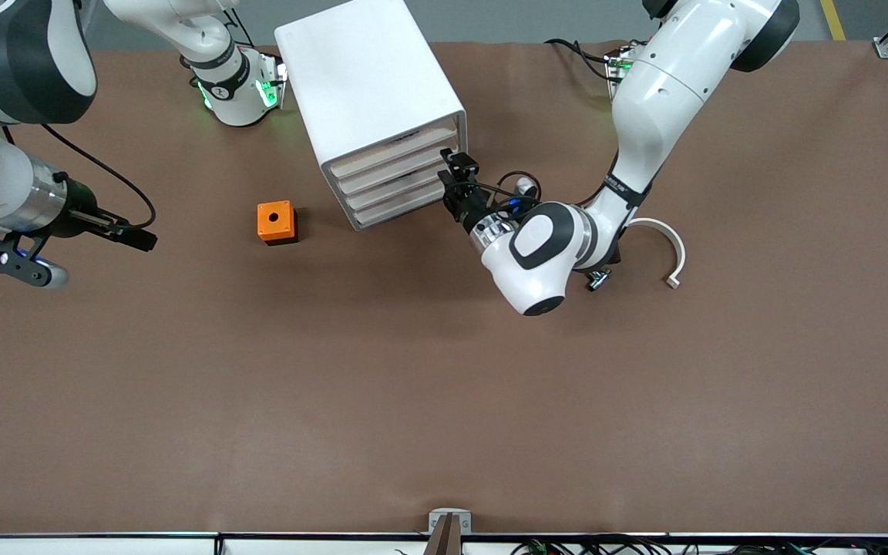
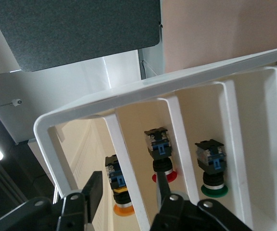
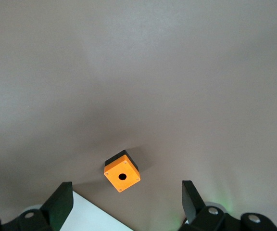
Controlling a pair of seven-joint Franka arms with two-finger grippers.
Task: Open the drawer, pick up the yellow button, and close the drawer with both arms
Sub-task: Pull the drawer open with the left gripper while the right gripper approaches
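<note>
The white cabinet (image 1: 371,92) stands at the robots' side of the table with its four drawers stacked in its front. My left gripper (image 1: 455,176) is at the front corner of the drawers toward the left arm's end. In the left wrist view it (image 2: 128,190) is open at the front of the white cabinet's stacked drawers. One finger (image 2: 93,187) is beside the orange-capped button (image 2: 120,185). The other finger (image 2: 163,185) is at the next drawer, beside a red-capped part (image 2: 160,156). My right gripper (image 1: 143,237) is open and empty above the table toward the right arm's end.
An orange cube with a round hole (image 1: 276,221) sits on the table beside the cabinet and shows in the right wrist view (image 3: 122,176). A green-capped part (image 2: 211,168) lies in another drawer. A white curved piece (image 1: 667,247) and a small metal part (image 1: 598,279) lie near the left arm.
</note>
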